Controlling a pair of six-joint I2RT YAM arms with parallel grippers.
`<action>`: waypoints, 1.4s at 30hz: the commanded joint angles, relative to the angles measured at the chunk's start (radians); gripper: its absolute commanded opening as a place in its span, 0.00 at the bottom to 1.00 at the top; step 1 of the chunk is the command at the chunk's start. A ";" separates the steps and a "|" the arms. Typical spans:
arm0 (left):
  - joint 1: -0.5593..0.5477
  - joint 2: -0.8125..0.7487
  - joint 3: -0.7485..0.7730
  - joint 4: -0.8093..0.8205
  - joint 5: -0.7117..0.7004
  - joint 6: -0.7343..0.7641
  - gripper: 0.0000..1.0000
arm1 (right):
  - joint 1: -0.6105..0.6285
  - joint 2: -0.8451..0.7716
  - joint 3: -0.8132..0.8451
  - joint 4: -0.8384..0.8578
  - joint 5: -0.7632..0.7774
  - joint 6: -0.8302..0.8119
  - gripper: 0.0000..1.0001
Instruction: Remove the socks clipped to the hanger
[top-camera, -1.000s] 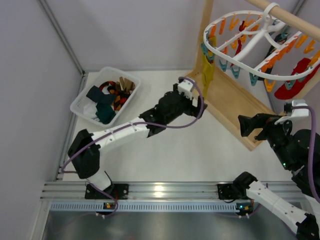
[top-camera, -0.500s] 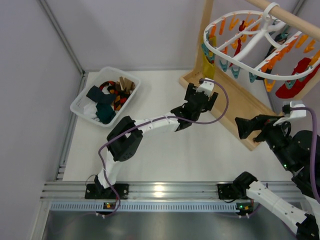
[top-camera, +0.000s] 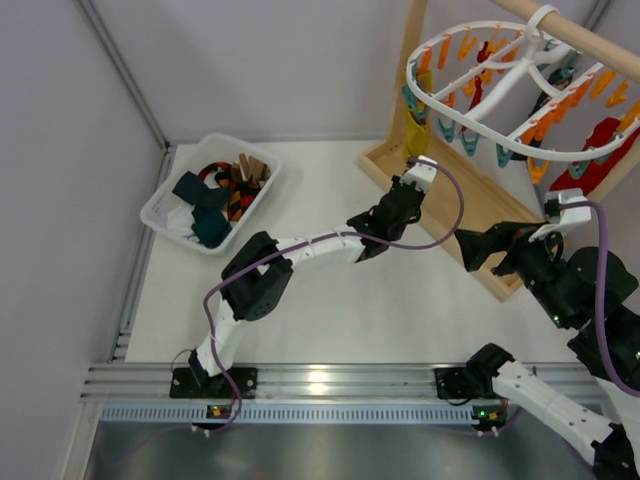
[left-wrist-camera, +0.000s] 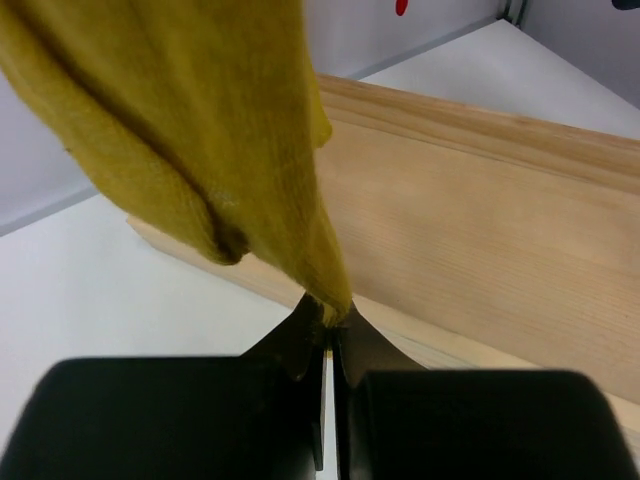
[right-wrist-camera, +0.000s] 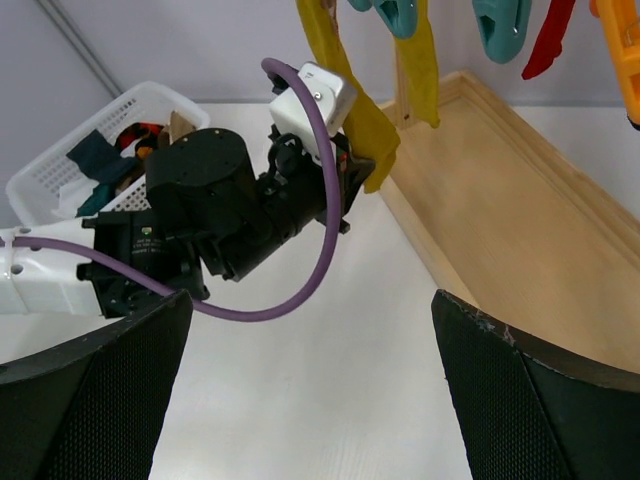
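1. The left jaws, wide apart a second ago, are now pressed together on the lower tip of the mustard sock (left-wrist-camera: 200, 130).
2. The sock hangs just above those jaws, its top running up toward the hanger (top-camera: 480, 90); the wooden stand base (left-wrist-camera: 480, 240) lies beyond them.
3. The grip looks made, so a pull toward the front is probably next, while the right jaws reach in to the clips.
4. The right jaws stay spread and hold nothing; a red sock (top-camera: 590, 160) hangs beyond them.
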 joint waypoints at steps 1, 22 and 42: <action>-0.049 -0.020 0.027 0.069 -0.078 0.033 0.00 | 0.003 0.037 0.062 0.094 -0.028 -0.003 0.99; -0.319 -0.182 -0.144 0.065 -0.284 -0.057 0.00 | 0.003 0.498 0.513 -0.001 -0.091 -0.142 0.89; -0.316 -0.376 -0.410 0.066 -0.256 -0.200 0.00 | -0.141 0.609 0.504 0.039 -0.151 -0.194 0.77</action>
